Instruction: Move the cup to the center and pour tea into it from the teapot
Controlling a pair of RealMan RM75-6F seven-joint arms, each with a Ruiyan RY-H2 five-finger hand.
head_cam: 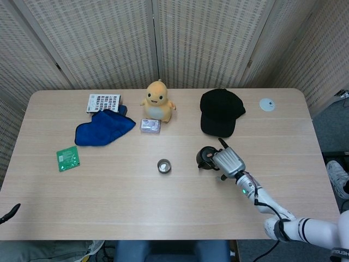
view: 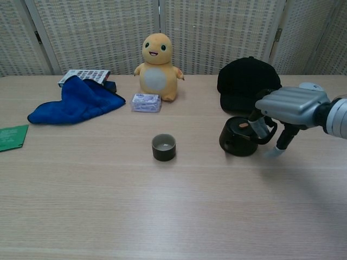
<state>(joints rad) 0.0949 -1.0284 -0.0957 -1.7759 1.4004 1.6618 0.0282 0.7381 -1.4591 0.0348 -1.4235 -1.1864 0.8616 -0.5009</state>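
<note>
A small dark cup [view: 164, 147] stands upright near the middle of the table [view: 162, 211], also seen in the head view as the cup [head_cam: 163, 165]. To its right sits the black teapot [view: 236, 140], the same teapot [head_cam: 205, 158] in the head view. My right hand [view: 290, 103] is over the pot's right side, its fingers [view: 261, 128] hooked through the handle but not gripping it. The head view shows that right hand [head_cam: 228, 162] right of the pot. Only a dark tip [head_cam: 8, 214] shows at the lower left edge, likely my left hand.
A black cap [view: 246, 81] lies just behind the teapot. A yellow plush [view: 157, 59] and a small packet [view: 146, 102] stand behind the cup. A blue cloth [view: 76, 100], a colour card [head_cam: 103, 102] and a green card [head_cam: 68, 158] lie left; a white disc [head_cam: 266, 104] far right.
</note>
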